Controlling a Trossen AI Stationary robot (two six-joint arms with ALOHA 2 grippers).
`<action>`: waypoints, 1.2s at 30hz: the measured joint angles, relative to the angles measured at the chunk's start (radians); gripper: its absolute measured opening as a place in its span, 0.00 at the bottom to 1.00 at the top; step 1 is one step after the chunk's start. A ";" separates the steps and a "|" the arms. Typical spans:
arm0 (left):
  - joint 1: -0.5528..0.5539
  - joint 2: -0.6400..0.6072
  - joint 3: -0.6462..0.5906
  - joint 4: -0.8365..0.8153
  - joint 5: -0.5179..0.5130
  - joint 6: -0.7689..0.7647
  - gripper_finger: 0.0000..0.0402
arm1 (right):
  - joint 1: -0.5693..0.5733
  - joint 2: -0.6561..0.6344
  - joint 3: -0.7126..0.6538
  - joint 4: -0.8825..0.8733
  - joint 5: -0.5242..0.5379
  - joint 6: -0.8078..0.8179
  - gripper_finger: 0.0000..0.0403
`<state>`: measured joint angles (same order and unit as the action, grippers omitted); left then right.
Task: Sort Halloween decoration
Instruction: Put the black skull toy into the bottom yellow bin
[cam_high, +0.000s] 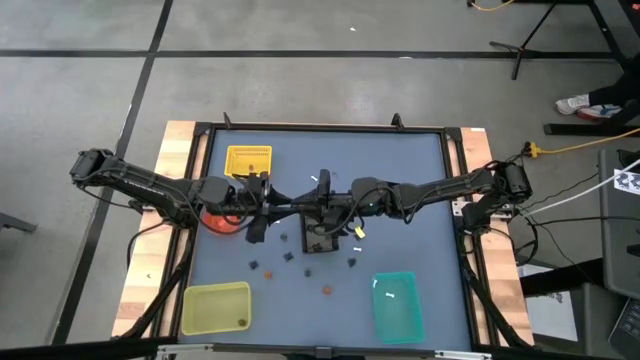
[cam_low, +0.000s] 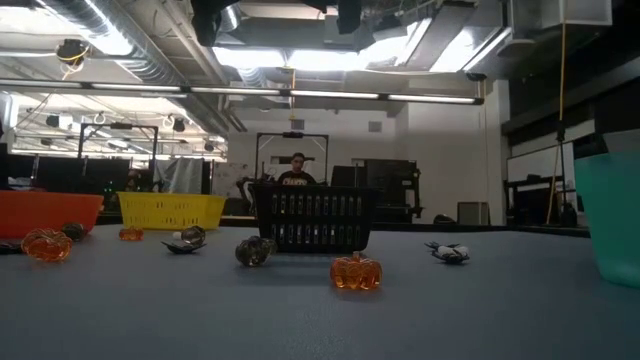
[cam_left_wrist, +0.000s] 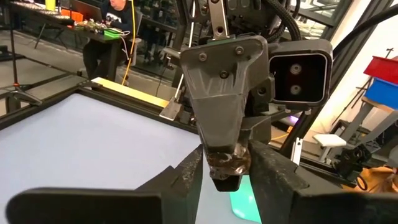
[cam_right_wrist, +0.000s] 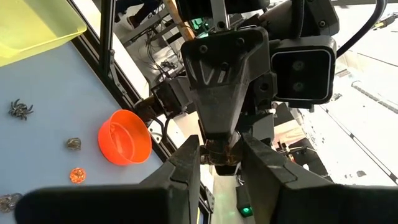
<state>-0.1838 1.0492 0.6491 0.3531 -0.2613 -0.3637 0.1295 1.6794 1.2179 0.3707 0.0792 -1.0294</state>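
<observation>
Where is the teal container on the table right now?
In the high view the teal container sits at the table's near edge on the right arm's side, right of the yellow-green tray, with something small and white inside it.

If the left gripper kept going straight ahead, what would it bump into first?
Most likely the left gripper would right away meet the small dark trinket pinched by the right gripper, which faces it tip to tip.
</observation>
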 joint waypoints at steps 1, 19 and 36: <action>0.000 0.000 0.000 0.000 0.000 0.000 0.25 | 0.000 0.000 0.000 0.000 0.000 0.000 0.23; 0.000 0.000 0.000 0.000 -0.002 0.000 0.23 | 0.000 0.000 0.000 0.000 0.000 0.002 0.23; 0.000 0.000 -0.001 -0.001 -0.001 0.000 0.23 | 0.000 0.000 0.000 -0.005 -0.019 0.010 0.24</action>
<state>-0.1837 1.0492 0.6479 0.3519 -0.2626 -0.3637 0.1299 1.6794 1.2179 0.3656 0.0597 -1.0191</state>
